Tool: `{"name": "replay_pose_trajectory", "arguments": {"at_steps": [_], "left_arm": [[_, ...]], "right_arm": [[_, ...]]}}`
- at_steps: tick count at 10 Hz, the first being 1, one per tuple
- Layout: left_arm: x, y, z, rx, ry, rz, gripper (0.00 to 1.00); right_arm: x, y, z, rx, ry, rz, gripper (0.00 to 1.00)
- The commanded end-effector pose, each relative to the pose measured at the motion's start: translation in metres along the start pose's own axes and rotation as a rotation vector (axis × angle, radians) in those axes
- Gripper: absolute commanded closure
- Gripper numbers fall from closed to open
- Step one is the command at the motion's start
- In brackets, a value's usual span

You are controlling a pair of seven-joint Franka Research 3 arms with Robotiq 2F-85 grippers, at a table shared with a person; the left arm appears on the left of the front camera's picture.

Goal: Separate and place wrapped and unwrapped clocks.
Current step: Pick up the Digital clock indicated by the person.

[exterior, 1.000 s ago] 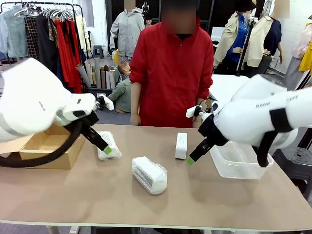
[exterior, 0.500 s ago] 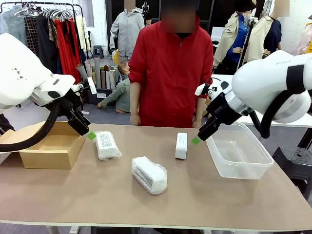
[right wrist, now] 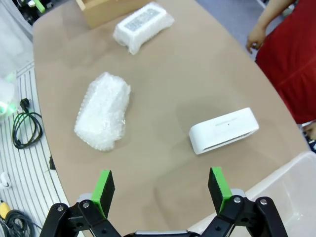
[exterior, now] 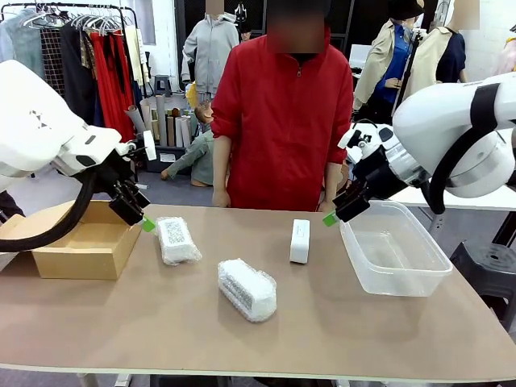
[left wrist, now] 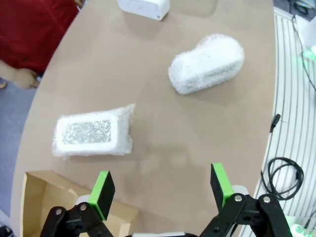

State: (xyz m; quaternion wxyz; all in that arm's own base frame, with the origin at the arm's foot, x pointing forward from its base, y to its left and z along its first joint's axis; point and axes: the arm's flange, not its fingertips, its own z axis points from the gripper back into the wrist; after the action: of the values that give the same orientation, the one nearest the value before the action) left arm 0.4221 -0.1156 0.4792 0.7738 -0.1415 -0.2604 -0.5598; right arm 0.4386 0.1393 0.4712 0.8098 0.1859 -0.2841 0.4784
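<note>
left gripper [left wrist: 162, 183] fingers wide apart, empty, above brown cardboard box [exterior: 48, 262] corner | right gripper [right wrist: 160, 185] wide apart, empty, at clear plastic tub [exterior: 403, 284] corner | box-side bubble-wrapped white clock [exterior: 176, 239], central bubble-wrapped white clock [exterior: 247, 289], bare white plastic clock [exterior: 299, 240] well apart, open tan tabletop [exterior: 161, 339] between | clothes rack [exterior: 72, 48] behind

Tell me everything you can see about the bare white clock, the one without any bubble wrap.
The unwrapped clock is a smooth white rectangular block with rounded corners, plastic by the look of it. In the right wrist view one broad face shows a tiny dark mark. It has no wrap on it. It rests on the brown table toward the far edge, between the nearer wrapped clock and the clear tub, apart from both. Only the table touches it.
</note>
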Motion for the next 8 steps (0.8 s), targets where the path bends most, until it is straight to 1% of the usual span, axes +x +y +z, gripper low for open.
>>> {"name": "replay_pose_trajectory", "arguments": {"at_steps": [1,4,5,6,7,8], "left_arm": [[0.001,-0.004,0.004,-0.009,-0.016,0.011,0.00],[0.001,-0.004,0.004,-0.009,-0.016,0.011,0.00],[0.004,-0.004,0.002,0.000,0.006,-0.006,0.00],[0.001,-0.003,0.011,-0.017,0.013,-0.060,0.00],[-0.002,-0.001,0.019,-0.041,0.036,-0.072,0.00],[-0.001,0.005,0.026,-0.044,-0.004,-0.099,0.00]], "right_arm": [[0.005,0.005,0.003,0.007,0.005,0.006,0.00],[0.005,0.005,0.003,0.007,0.005,0.006,0.00],[0.004,0.006,-0.001,0.001,0.013,0.017,0.00],[0.007,-0.003,0.003,-0.023,-0.030,0.071,0.00],[0.010,0.000,0.009,-0.018,-0.027,0.154,0.00],[0.018,-0.005,0.013,-0.027,-0.053,0.213,0.00]]}}
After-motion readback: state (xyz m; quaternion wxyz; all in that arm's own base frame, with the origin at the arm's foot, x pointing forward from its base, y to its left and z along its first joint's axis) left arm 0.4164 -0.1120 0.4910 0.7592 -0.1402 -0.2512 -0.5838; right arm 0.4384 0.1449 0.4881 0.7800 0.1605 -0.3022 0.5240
